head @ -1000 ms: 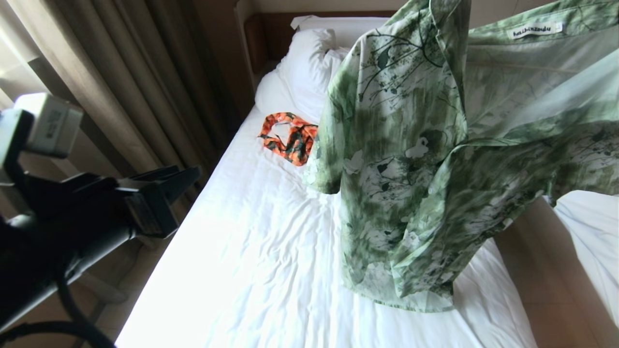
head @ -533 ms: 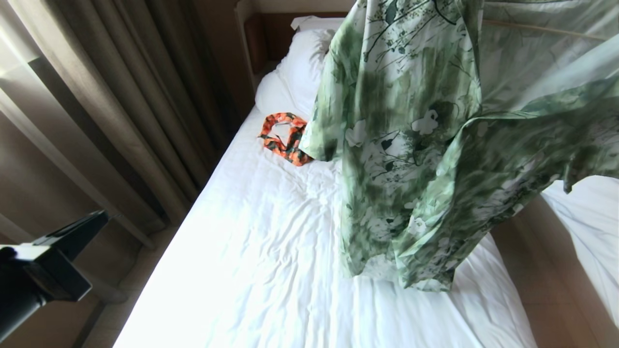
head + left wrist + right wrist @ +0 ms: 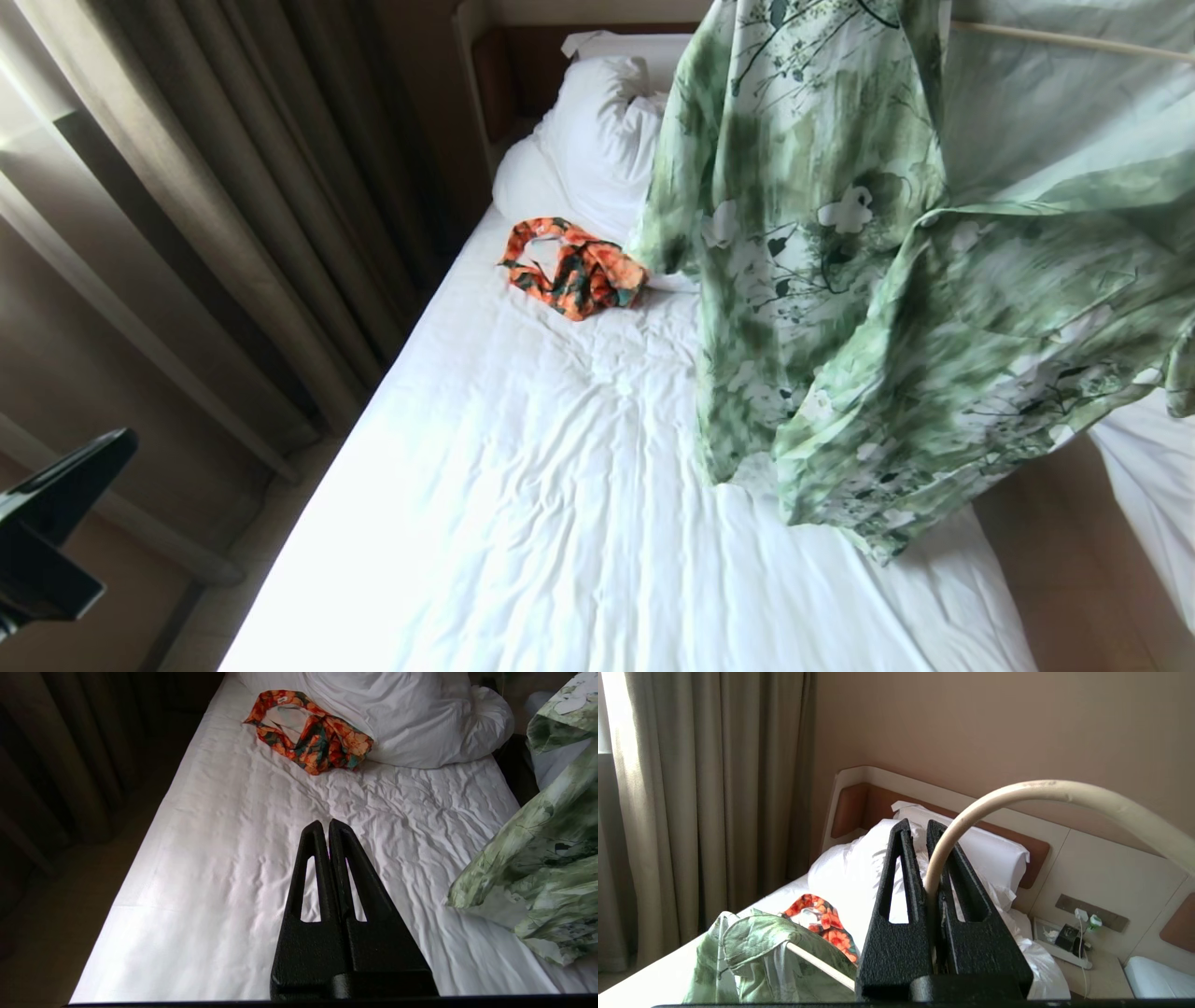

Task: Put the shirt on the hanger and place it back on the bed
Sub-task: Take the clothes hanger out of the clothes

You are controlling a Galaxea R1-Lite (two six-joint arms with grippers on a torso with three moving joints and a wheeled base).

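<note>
The light green printed shirt hangs in the air over the right side of the bed, draped on the cream hanger, whose bar shows at the top right. In the right wrist view my right gripper is shut on the hanger at the stem of its hook, and the shirt hangs below over one hanger arm. My left gripper is low at the bed's left side, shut and empty. Seen from its wrist, the left gripper is above bare sheet, with the shirt off to one side.
An orange-and-green floral garment lies on the sheet beside the white pillow. Brown curtains run along the bed's left side. The headboard is at the far end. Another white bed stands to the right across a floor strip.
My left gripper has dropped away to the lower left and its fingers have closed. The shirt has risen and swung to the right, uncovering the orange garment.
</note>
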